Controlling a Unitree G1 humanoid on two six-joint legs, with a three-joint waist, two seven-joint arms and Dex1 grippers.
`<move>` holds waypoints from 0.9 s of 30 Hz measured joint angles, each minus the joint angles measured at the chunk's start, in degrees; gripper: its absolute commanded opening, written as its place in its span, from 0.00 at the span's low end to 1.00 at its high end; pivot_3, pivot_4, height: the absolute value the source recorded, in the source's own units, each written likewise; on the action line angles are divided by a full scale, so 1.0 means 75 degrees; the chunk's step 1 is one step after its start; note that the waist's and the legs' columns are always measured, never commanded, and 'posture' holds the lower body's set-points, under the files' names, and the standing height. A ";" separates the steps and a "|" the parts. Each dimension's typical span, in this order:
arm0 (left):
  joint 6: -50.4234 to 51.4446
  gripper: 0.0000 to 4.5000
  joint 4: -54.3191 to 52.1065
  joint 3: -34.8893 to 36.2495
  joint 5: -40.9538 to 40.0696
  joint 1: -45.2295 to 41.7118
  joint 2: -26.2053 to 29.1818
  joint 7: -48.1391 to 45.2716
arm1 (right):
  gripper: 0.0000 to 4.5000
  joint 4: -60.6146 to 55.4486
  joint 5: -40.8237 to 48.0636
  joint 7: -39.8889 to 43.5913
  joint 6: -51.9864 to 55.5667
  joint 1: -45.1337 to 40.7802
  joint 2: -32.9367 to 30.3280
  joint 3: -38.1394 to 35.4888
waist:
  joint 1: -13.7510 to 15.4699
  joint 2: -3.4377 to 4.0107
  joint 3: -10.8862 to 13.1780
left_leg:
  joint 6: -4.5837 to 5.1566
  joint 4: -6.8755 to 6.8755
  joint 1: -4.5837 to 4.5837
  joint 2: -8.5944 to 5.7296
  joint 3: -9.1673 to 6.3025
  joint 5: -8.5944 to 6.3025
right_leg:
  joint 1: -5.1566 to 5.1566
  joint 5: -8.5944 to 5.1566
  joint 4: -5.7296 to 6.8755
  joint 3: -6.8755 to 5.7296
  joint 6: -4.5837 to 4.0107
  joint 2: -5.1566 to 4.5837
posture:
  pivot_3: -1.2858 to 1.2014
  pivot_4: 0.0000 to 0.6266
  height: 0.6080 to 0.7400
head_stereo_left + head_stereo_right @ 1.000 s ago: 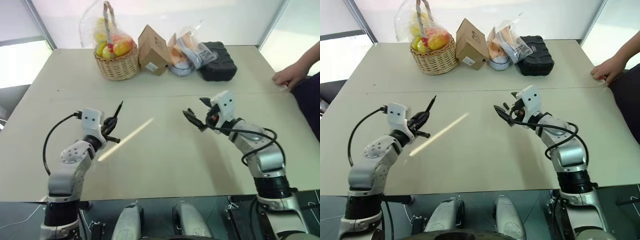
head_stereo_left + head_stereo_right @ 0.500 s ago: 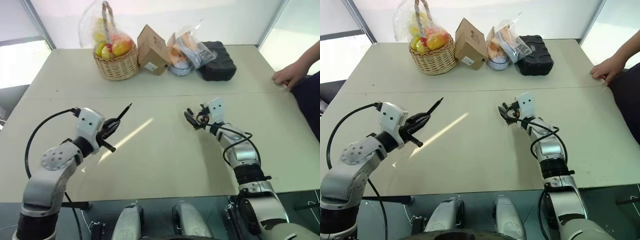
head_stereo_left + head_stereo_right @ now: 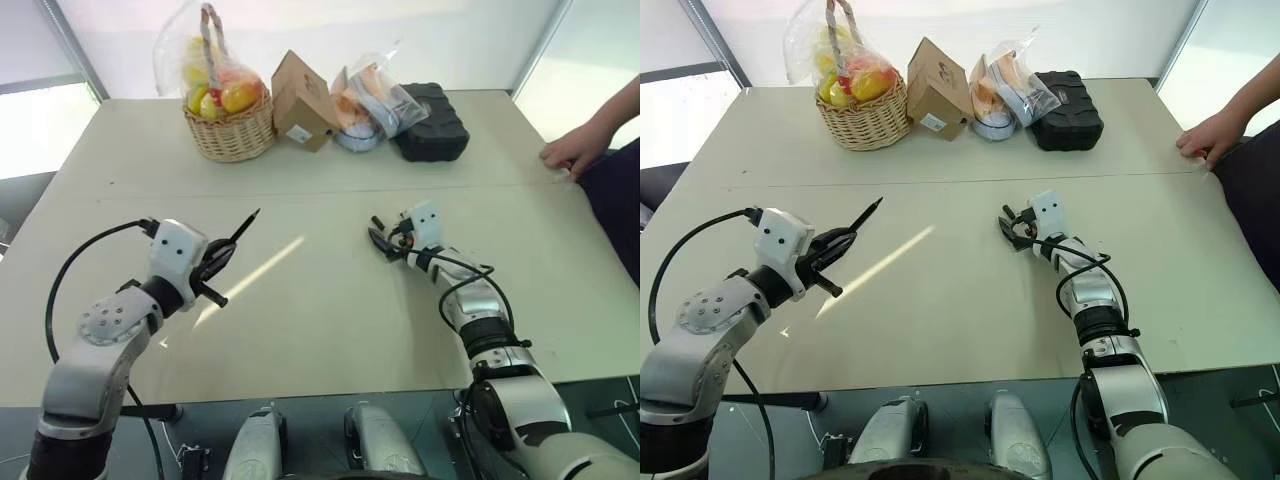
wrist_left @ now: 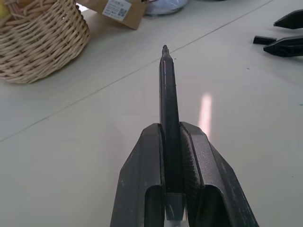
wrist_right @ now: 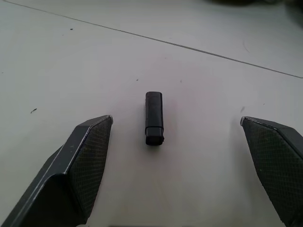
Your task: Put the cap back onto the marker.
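The marker (image 4: 168, 109) is shown clamped between the two fingers of the left claw (image 3: 218, 262), held clear of the table (image 3: 330, 320) over its left half, its tapered tip directed away from the near edge and toward the middle of the table. The cap (image 5: 154, 117) is seen lying flat on the table surface in the right half, roughly midway between the near and far edges. The right claw (image 3: 385, 240) is set low over the table with its fingers (image 5: 83, 165) spread wide apart; the cap lies between and just ahead of them, touched by neither. Along the far edge a wicker basket of fruit (image 3: 231, 118) wrapped in clear plastic, a cardboard box (image 3: 303, 100), a clear plastic bag of goods (image 3: 372, 100) and a black case (image 3: 433, 124) are lined up from left to right. A person's hand (image 3: 572, 152) is rested on the table at the right edge.
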 measured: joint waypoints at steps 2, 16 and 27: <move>-0.0021 0.01 0.0005 0.0000 0.0042 -0.0001 -0.0027 0.0017 | 1.00 0.0097 -0.0034 0.0007 -0.0055 -0.0064 0.0022 0.0007 | -0.0022 0.0000 0.0000 | 0.0000 0.0000 0.0000 0.0000 -0.0001 0.0000 | 0.0000 0.0000 0.0000 0.0000 0.0001 -0.0001 | 0.52 0.24 1.00; -0.0328 0.00 0.0215 -0.0034 0.0223 -0.0004 -0.0192 0.0095 | 0.01 0.0131 -0.0124 0.0153 -0.0063 -0.0123 0.0093 0.0036 | -0.0138 0.0000 0.0000 | 0.0000 -0.0006 -0.0001 0.0002 -0.0006 0.0000 | 0.0000 0.0004 0.0001 -0.0002 0.0008 -0.0006 | 0.52 0.24 1.00; -0.0659 0.00 0.0747 -0.0242 0.0273 -0.0290 -0.0077 -0.0312 | 0.01 0.0024 -0.0317 0.0145 -0.0055 -0.0101 0.0081 0.0043 | -0.0137 0.0001 0.0000 | 0.0000 -0.0007 -0.0002 0.0001 -0.0006 0.0000 | -0.0002 0.0004 0.0001 -0.0002 0.0008 -0.0005 | 0.52 0.24 1.00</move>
